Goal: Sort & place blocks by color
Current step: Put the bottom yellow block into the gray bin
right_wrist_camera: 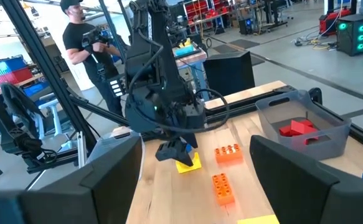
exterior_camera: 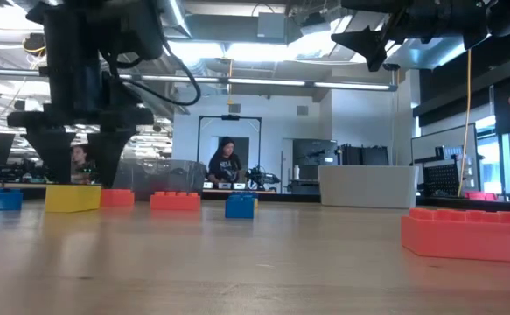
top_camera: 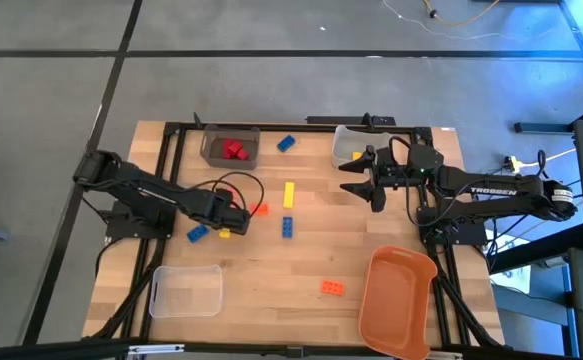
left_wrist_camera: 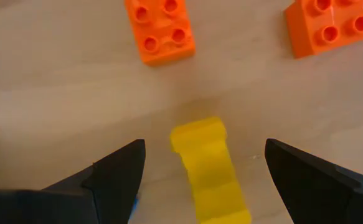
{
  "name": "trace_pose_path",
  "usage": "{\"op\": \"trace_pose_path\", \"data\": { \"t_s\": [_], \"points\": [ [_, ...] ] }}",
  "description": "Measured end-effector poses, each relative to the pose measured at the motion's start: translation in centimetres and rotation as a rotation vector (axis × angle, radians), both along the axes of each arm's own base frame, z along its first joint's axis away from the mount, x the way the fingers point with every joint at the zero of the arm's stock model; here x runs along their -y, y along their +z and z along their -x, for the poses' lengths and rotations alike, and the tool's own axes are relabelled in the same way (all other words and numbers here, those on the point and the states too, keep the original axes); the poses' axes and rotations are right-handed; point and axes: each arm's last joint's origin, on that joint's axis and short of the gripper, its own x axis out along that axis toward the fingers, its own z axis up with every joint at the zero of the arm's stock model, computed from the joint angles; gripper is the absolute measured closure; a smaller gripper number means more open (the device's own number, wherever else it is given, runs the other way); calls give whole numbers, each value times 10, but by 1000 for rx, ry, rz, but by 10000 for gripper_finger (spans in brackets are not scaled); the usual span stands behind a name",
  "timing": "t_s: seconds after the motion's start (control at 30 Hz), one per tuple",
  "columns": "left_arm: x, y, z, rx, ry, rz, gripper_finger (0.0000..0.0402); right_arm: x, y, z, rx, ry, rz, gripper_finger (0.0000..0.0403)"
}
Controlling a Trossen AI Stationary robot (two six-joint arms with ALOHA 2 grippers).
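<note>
1. Left end effector [top_camera: 239, 226] sits low over the wooden tabletop [top_camera: 301, 260], left of centre, fingers spread apart with a small yellow plastic brick [left_wrist_camera: 209, 168] between them; no contact visible in the left wrist view.
2. Just beyond that brick lie two orange studded bricks [left_wrist_camera: 159, 28], clear of the fingers (the second one is cut off at the frame edge).
3. Right end effector [top_camera: 369, 180] hangs above the tabletop at the far right, fingers wide open, holding nothing.
4. Grey translucent plastic bin [top_camera: 230, 147] at the far left-centre edge holds red bricks [top_camera: 234, 150].
5. Loose on the tabletop: a blue brick [top_camera: 286, 143] just right of the grey bin, a long yellow brick [top_camera: 289, 193] at centre, a blue brick [top_camera: 287, 227] nearer than it, another blue brick [top_camera: 198, 233] left of the left end effector, an orange brick [top_camera: 333, 288] near the front.
6. Clear plastic bin [top_camera: 186, 291] at near left; orange plastic bin [top_camera: 396, 300] at near right; a pale bin [top_camera: 347, 146] at the far right, beside the right arm.
</note>
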Motion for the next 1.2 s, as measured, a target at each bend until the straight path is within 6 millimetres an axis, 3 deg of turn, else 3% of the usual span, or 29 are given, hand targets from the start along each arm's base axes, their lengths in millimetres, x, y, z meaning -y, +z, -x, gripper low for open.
{"op": "trace_pose_path", "data": {
  "t_s": [0.57,0.77,1.07,1.2],
  "points": [
    [-1,-25,-1,-9,68,33,98,0,-1,0,-9,0,-2,102],
    [-1,-30,4,-13,90,52,153,0,-1,0,-10,0,-2,102],
    [-6,-26,3,14,3,23,280,0,-1,0,-13,-2,-3,102],
    [-15,-9,7,71,-71,-15,286,0,-1,0,-14,-3,-3,102]
  ]
}}
